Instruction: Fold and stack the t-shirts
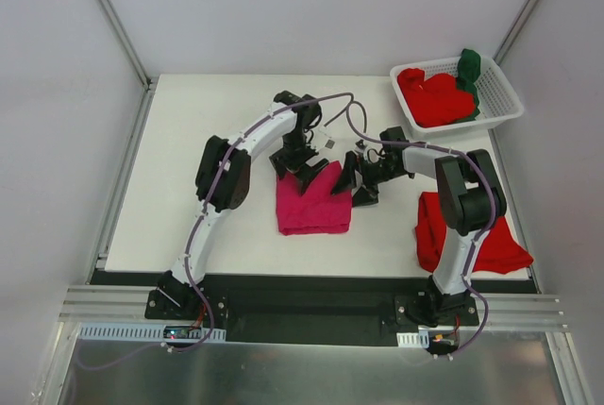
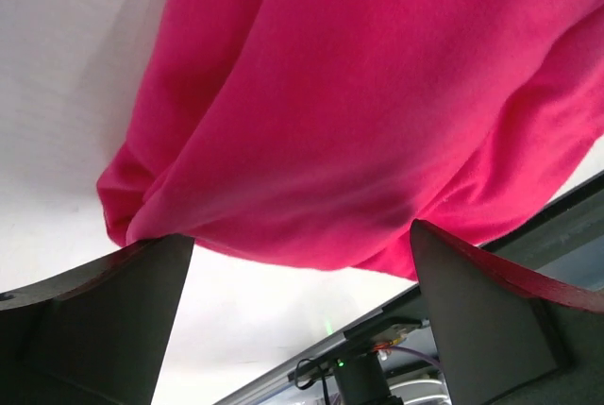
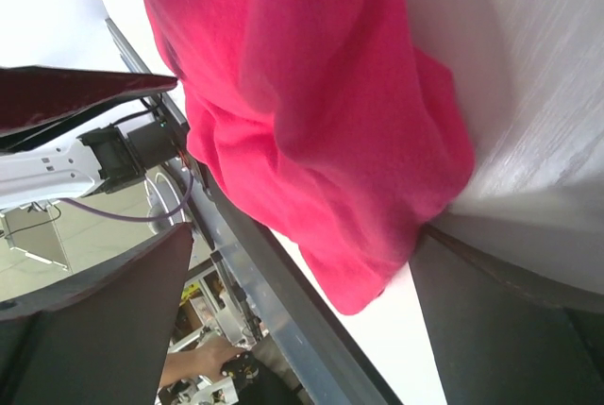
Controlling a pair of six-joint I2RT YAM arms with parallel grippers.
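"Top external view, cloth items on the table (image 1: 189,160)?"

"Item 1: magenta t-shirt (image 1: 313,205), folded to a rough rectangle, lying flat mid-table between the two arms. Item 2: red t-shirt (image 1: 500,246), lying bunched at the near right edge, partly under the right arm. Item 3: heaped red t-shirts (image 1: 436,98) in the white basket (image 1: 505,93) at the far right corner, number unclear. Item 4: dark green t-shirt (image 1: 469,70), draped over that basket's far rim."

"Grippers?"

"Left gripper (image 1: 304,171): at the magenta t-shirt's far left corner. Right gripper (image 1: 351,178): at its far right corner."

"Jaws, from the wrist views?"

"Left gripper (image 2: 302,320): jaws spread wide, nothing between them, magenta t-shirt (image 2: 377,112) lying just past the tips. Right gripper (image 3: 297,320): likewise spread wide and holding nothing, magenta t-shirt (image 3: 311,93) ahead of it on the white surface."
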